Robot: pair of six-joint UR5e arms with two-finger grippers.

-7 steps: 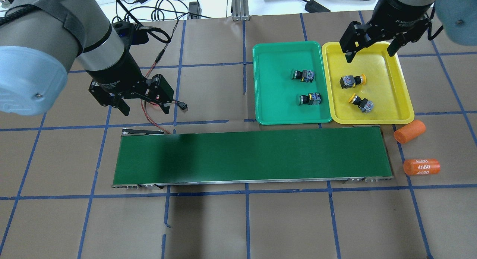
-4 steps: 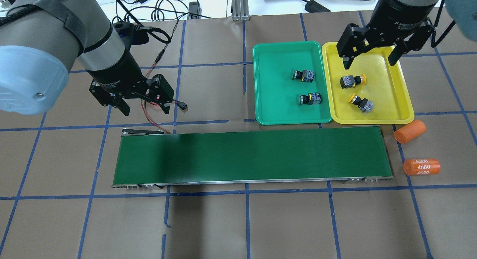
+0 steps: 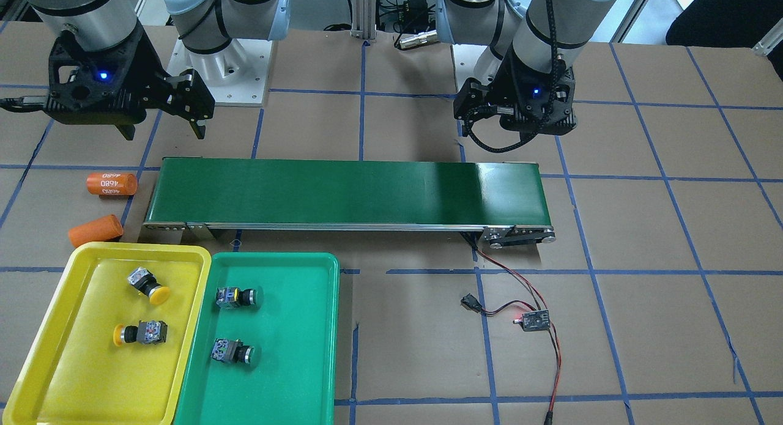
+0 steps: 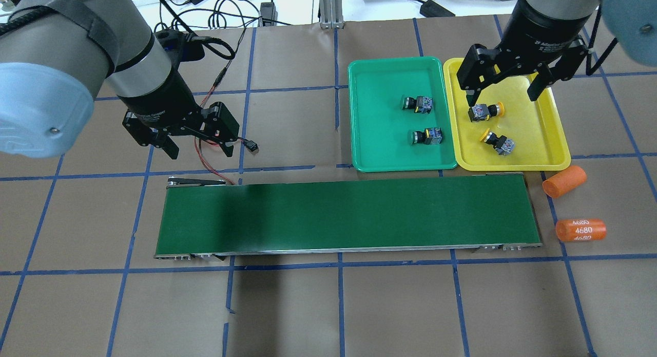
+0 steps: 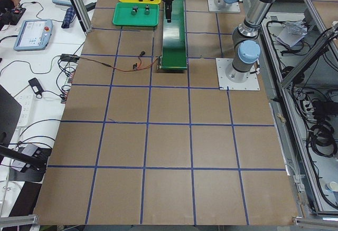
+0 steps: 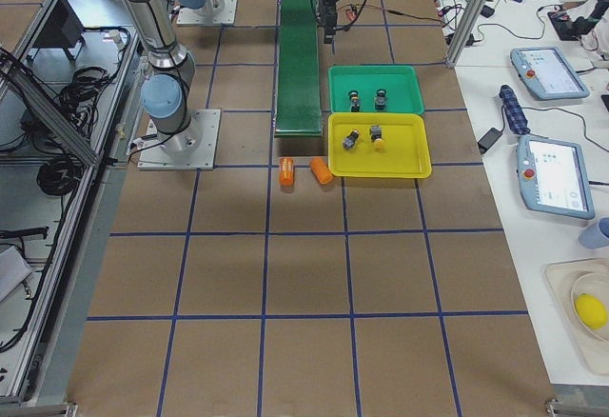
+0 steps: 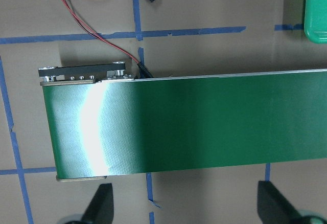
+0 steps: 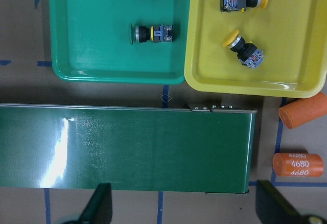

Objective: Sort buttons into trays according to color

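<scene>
Overhead exterior: right gripper (image 4: 502, 96), jaws wide, empty, seen against yellow tray (image 4: 539, 136); two yellow buttons (image 4: 480, 112) lie in it beside one fingertip (image 4: 469, 99), two green buttons (image 4: 417, 104) in green tray (image 4: 374, 131) to its left. Well apart: left gripper (image 4: 200, 150), wide, empty. Right wrist-mounted: belt (image 8: 127, 147) under fingers (image 8: 99, 206), trays ahead. Judgement: sorting looks complete; move level, jaws wide, clear of rims.

Brown table (image 4: 328, 305) bearing conveyor belt (image 4: 349, 213), green tray (image 4: 380, 136), yellow tray (image 4: 536, 133), orange cylinders (image 4: 581, 229)
</scene>
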